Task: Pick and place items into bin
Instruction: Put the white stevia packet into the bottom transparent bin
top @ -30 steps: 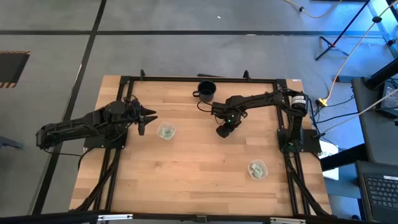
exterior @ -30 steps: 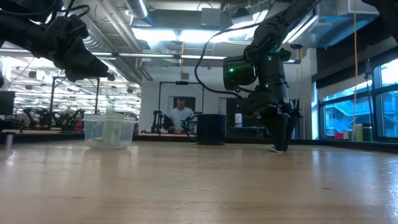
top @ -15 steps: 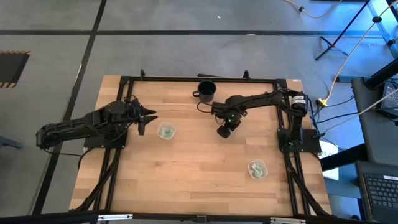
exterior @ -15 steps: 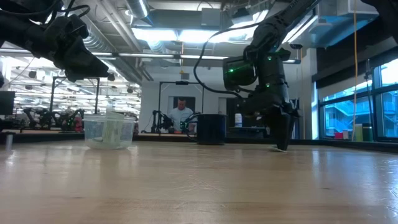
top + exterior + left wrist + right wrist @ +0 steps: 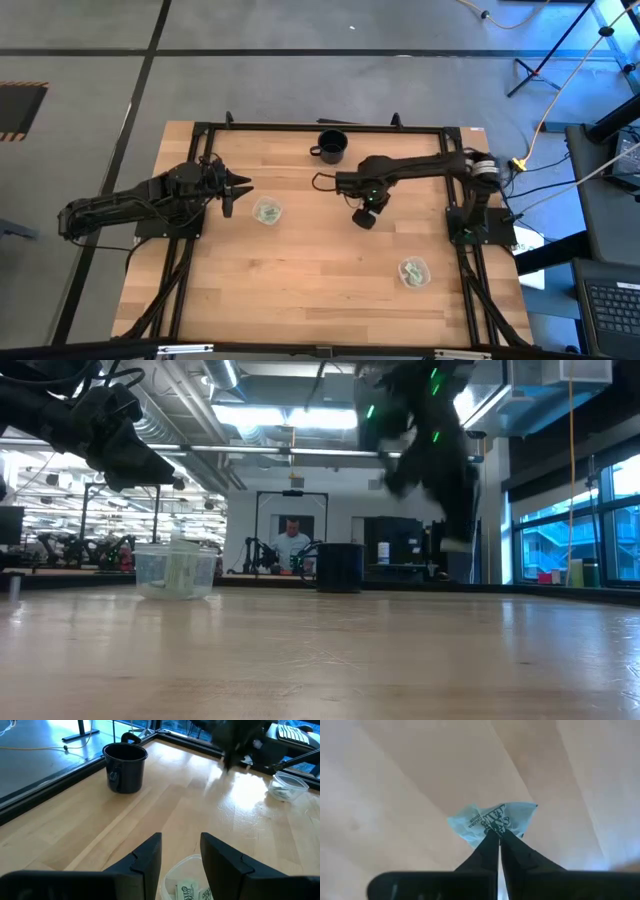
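Observation:
My right gripper [image 5: 365, 216] hangs above the middle of the table, shut on one small green-and-white packet [image 5: 492, 821]; it shows blurred in the low view [image 5: 452, 525]. My left gripper [image 5: 233, 190] waits open at the table's left, just left of a clear bin [image 5: 267, 211] that holds more packets [image 5: 187, 889]. In the left wrist view its fingers [image 5: 181, 856] point over that bin's rim. A second clear tub [image 5: 414, 271] with packets stands near the right near corner. My right gripper pinches the packet between its two fingertips [image 5: 485, 847], at the packet's crumpled edge [image 5: 492, 834]. The fingers come from above, pointing down. The packet is lifted clear of the wood and sticks out beyond the fingertips.
A black mug [image 5: 331, 146] stands near the far edge, also in the left wrist view [image 5: 125, 767]. A black frame rail runs around the table's edge [image 5: 320, 126]. Bare wood lies between the two tubs. A person stands far off in the room [image 5: 291, 545].
My right gripper has risen from the table top with the packet pinched in it, moving quickly and drifting slightly toward the near edge. The packet is lifted clear of the wood. My left arm has kept still.

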Robot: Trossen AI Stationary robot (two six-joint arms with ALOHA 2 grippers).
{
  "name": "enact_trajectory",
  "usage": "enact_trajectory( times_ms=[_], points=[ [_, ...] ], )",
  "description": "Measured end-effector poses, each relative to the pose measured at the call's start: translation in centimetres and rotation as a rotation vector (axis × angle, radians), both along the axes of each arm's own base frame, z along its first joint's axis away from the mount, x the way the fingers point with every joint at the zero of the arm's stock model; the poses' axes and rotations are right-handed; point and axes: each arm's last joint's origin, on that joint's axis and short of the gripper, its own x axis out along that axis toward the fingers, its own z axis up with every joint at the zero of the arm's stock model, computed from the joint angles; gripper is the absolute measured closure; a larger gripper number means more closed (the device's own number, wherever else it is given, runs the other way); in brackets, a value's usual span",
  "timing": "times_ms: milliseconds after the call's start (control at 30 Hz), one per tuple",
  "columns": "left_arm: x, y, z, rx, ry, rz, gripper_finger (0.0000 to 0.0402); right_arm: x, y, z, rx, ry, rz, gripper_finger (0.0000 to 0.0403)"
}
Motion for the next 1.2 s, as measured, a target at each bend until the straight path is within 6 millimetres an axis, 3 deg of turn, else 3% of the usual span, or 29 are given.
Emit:
enact_trajectory(
  times_ms=[233, 467, 667, 867, 1033, 1200],
  points=[
    [0.0, 0.0, 0.0, 0.000, 0.000, 0.000, 0.0272, -4.0, 4.7, 5.7, -0.001, -0.022, -0.071, 0.0391],
    [0.0, 0.0, 0.0, 0.001, 0.000, 0.000, 0.0272, -8.8, 10.0, 7.8, 0.002, -0.046, -0.203, 0.0391],
    [0.0, 0.0, 0.0, 0.008, 0.000, -0.002, 0.0272, -11.8, 13.3, 5.6, -0.006, -0.022, -0.344, 0.0391],
    [0.0, 0.0, 0.0, 0.011, 0.000, 0.006, 0.0272, -12.1, 16.1, 2.6, 0.116, -0.101, -0.298, 0.0391],
    [0.0, 0.0, 0.0, 0.012, 0.000, 0.007, 0.0272, -12.4, 17.2, 0.9, 0.169, -0.138, -0.326, 0.0391],
    [0.0, 0.0, 0.0, 0.012, 0.000, 0.008, 0.0272, -13.6, 17.2, -0.6, 0.141, -0.063, -0.378, 0.0391]
  ],
)
